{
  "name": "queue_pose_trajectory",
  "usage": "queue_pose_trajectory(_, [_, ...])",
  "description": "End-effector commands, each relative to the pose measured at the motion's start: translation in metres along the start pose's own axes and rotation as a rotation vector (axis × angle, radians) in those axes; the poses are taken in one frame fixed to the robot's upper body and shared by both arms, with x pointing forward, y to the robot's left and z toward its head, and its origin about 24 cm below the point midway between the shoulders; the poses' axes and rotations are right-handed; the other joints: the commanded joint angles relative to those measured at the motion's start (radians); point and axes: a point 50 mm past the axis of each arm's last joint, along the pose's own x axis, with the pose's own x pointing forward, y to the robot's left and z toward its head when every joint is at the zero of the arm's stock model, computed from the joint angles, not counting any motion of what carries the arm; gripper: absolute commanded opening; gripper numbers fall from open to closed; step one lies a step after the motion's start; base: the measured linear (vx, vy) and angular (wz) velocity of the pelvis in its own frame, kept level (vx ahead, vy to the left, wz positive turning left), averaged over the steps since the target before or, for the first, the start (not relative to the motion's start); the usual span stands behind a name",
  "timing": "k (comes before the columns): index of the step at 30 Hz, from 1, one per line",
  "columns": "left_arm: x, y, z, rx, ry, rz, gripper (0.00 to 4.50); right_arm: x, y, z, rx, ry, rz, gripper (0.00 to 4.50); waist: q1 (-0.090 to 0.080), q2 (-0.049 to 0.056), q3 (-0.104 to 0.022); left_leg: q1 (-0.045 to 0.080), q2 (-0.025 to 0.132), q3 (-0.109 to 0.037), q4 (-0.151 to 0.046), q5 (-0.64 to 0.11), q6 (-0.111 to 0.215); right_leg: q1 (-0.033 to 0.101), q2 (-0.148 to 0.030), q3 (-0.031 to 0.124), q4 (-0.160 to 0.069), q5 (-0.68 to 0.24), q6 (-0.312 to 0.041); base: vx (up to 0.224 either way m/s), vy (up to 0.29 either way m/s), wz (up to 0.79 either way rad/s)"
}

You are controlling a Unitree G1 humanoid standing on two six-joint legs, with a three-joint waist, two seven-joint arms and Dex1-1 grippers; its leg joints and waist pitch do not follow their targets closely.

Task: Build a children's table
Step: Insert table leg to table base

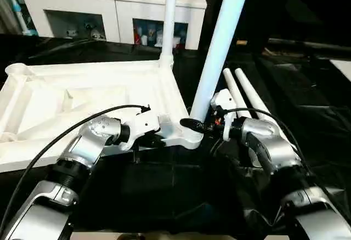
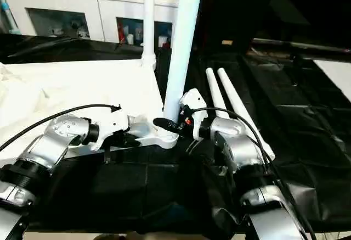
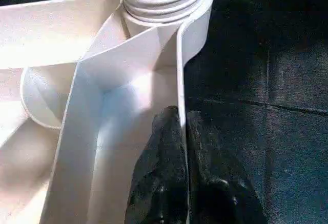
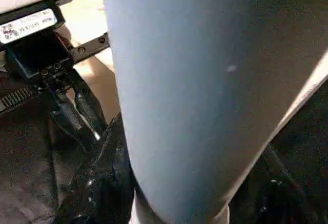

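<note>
The white table top (image 1: 66,100) lies underside up on the black-draped work table. One leg (image 1: 170,20) stands upright in its far right corner socket. A second leg (image 1: 219,48) stands in the near right socket (image 1: 189,138). My right gripper (image 1: 198,126) is shut on the base of this leg, its fingers (image 4: 95,183) on either side of the tube. My left gripper (image 3: 182,126) is shut on the top's thin side wall (image 3: 180,70), just beside that near socket. Two more legs (image 1: 244,94) lie side by side on the drape, right of the top.
A white cabinet (image 1: 115,4) with small items on its shelves stands behind the work table. Black drape (image 1: 164,190) covers the table between my arms and out to the right. A black cable (image 1: 71,127) arcs over my left forearm.
</note>
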Motion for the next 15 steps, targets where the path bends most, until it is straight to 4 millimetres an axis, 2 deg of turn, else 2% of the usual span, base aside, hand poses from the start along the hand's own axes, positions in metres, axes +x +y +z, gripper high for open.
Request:
queue_pose_trajectory(1, [0.002,-0.004,0.006,0.005,-0.067,-0.012,0.0,-0.002,0.01,-0.043,0.119,0.176,0.043,1.86,-0.004,-0.002,-0.043,0.038,0.078,-0.053,-0.08,-0.429,-0.055,0.0,-0.121,0.062,-0.116,-0.446,-0.162,0.0,0.0,0.0])
queue_pose_trajectory(2, [0.001,-0.005,0.007,0.012,-0.077,-0.027,0.0,0.0,0.01,-0.042,0.123,0.181,0.063,1.86,-0.006,-0.006,-0.044,0.037,0.079,-0.053,-0.082,-0.427,-0.055,0.001,-0.119,0.061,-0.114,-0.437,-0.164,0.0,0.0,0.0])
queue_pose_trajectory(3, [0.001,-0.005,0.007,0.012,-0.077,-0.027,0.0,0.0,0.01,-0.042,0.123,0.181,0.063,1.86,-0.007,-0.005,-0.044,0.037,0.079,-0.053,-0.082,-0.424,-0.055,0.001,-0.119,0.062,-0.112,-0.431,-0.165,0.0,0.0,0.0])
queue_pose_trajectory(6, [-0.001,-0.01,0.01,0.027,-0.105,-0.072,0.0,-0.001,0.013,-0.043,0.141,0.195,0.141,1.86,-0.005,-0.01,-0.047,0.033,0.079,-0.049,-0.084,-0.392,-0.045,0.004,-0.115,0.062,-0.108,-0.373,-0.174,0.0,0.0,0.0])
queue_pose_trajectory(10, [-0.005,-0.015,0.015,0.068,-0.128,-0.15,0.0,-0.007,0.019,-0.049,0.101,0.245,0.247,1.86,-0.003,-0.011,-0.05,0.035,0.081,-0.046,-0.087,-0.381,-0.043,0.007,-0.112,0.06,-0.103,-0.308,-0.188,0.0,0.0,0.0])
queue_pose_trajectory(15, [-0.007,-0.02,0.019,0.105,-0.142,-0.197,0.0,-0.011,0.022,-0.051,0.061,0.232,0.287,1.86,-0.001,-0.013,-0.05,0.037,0.082,-0.046,-0.089,-0.39,-0.045,0.007,-0.116,0.061,-0.108,-0.329,-0.185,0.0,0.0,0.0])
